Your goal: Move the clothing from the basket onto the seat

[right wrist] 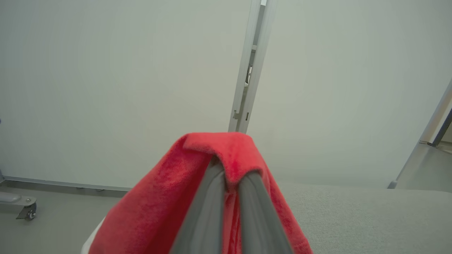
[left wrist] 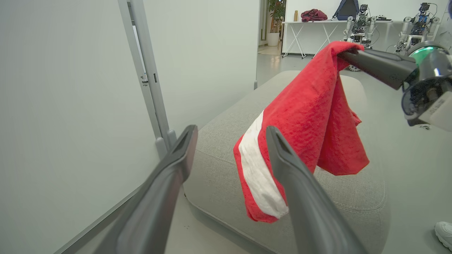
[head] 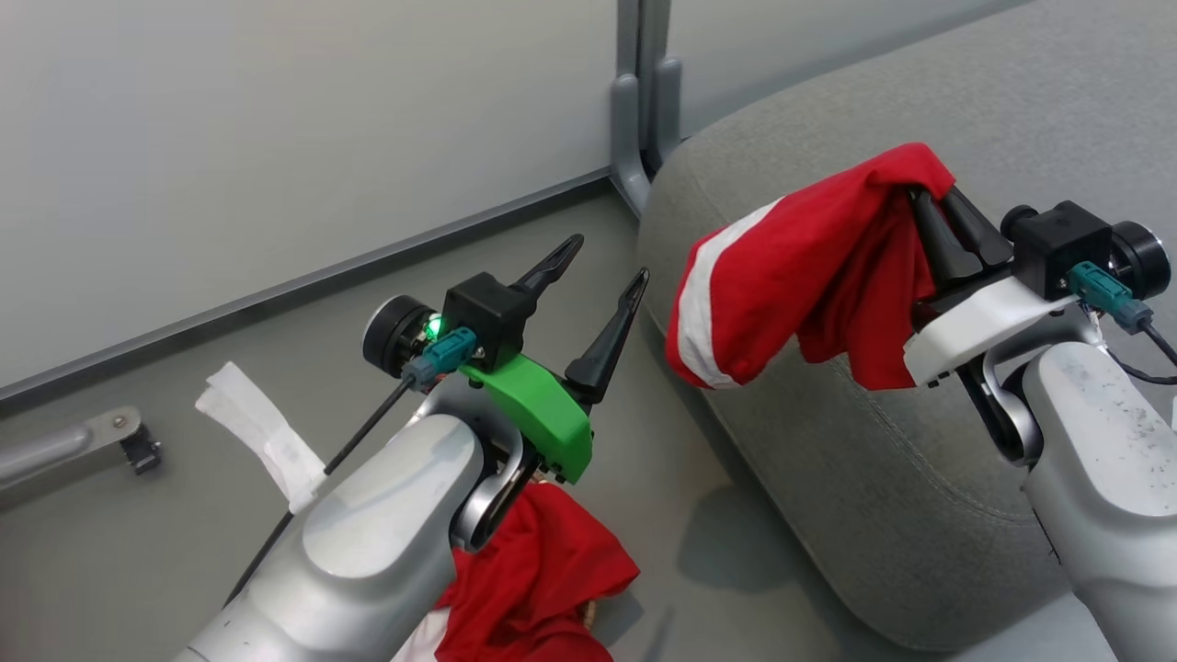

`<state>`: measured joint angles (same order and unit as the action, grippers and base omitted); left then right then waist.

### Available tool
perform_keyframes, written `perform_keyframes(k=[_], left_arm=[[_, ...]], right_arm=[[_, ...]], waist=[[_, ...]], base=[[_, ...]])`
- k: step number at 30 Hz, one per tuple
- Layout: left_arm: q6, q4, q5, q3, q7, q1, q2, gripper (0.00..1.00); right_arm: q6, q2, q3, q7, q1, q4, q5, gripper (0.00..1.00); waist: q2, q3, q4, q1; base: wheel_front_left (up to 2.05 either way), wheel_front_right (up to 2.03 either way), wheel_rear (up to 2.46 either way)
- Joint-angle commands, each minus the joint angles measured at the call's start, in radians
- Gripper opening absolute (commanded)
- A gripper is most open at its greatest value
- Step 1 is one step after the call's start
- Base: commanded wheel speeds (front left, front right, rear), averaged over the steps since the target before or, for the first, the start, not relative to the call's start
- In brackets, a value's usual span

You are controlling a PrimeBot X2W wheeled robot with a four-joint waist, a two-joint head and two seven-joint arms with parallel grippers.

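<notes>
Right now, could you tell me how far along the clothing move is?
Done: no garment lies on the visible seat. In hand: the right gripper is shut on a red garment hanging at the seat's edge; the left gripper is open and empty. Left: set it down in the basket with the red clothing beneath the left arm.

Robotics lab (spare robots (left wrist: 360, 23), white partition panels (left wrist: 70, 106))

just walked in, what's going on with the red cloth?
The right gripper is shut on a bright red thin-fabric garment with a white stripe, which dangles by the edge of the large grey fabric seat cushion, not yet released. The left gripper is open and empty, over the floor beside the seat. More red clothing lies bunched below the left forearm.
</notes>
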<state>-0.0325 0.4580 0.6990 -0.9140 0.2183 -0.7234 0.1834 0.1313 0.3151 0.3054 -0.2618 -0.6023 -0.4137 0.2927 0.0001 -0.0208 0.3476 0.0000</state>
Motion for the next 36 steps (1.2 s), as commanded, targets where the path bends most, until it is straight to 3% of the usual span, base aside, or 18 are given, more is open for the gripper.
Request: perform_keyframes(k=[1,6,12,17,28,36], left_arm=[[0.008,-0.001,-0.011,-0.006,0.007,0.019,0.016,1.00],[0.012,0.004,-0.024,-0.029,0.004,0.042,0.016,1.00],[-0.003,0.019,-0.029,-0.061,-0.011,0.046,0.000,1.00],[0.009,0.022,-0.031,-0.068,-0.013,0.057,0.004,1.00],[0.042,-0.031,-0.059,-0.071,-0.043,0.000,0.033,1.00],[0.090,-0.134,-0.109,-0.073,-0.077,-0.057,0.076,1.00]], right_arm=[[-0.001,-0.006,-0.006,-0.005,0.014,0.012,-0.005,0.00],[-0.001,-0.018,-0.031,-0.005,0.035,0.040,-0.015,0.00],[-0.001,-0.024,-0.086,-0.005,0.063,0.083,-0.032,0.00],[-0.001,-0.032,-0.091,0.003,0.040,0.079,-0.040,0.00],[-0.001,0.027,-0.082,0.034,-0.237,-0.044,-0.007,0.00],[-0.001,0.157,-0.098,0.084,-0.509,-0.152,-0.013,0.00]], waist=[[-0.0001,-0.075,0.127,0.0000],[-0.0001,-0.121,0.204,0.0000],[-0.0001,-0.160,0.214,0.0000],[-0.0001,-0.181,0.212,0.0000],[-0.0001,-0.311,0.104,0.0000],[-0.0001,-0.464,-0.013,0.0000]], base=[[0.00,0.00,0.00],[0.00,0.00,0.00],[0.00,0.00,0.00],[0.00,0.00,0.00],[0.00,0.00,0.00],[0.00,0.00,0.00]])
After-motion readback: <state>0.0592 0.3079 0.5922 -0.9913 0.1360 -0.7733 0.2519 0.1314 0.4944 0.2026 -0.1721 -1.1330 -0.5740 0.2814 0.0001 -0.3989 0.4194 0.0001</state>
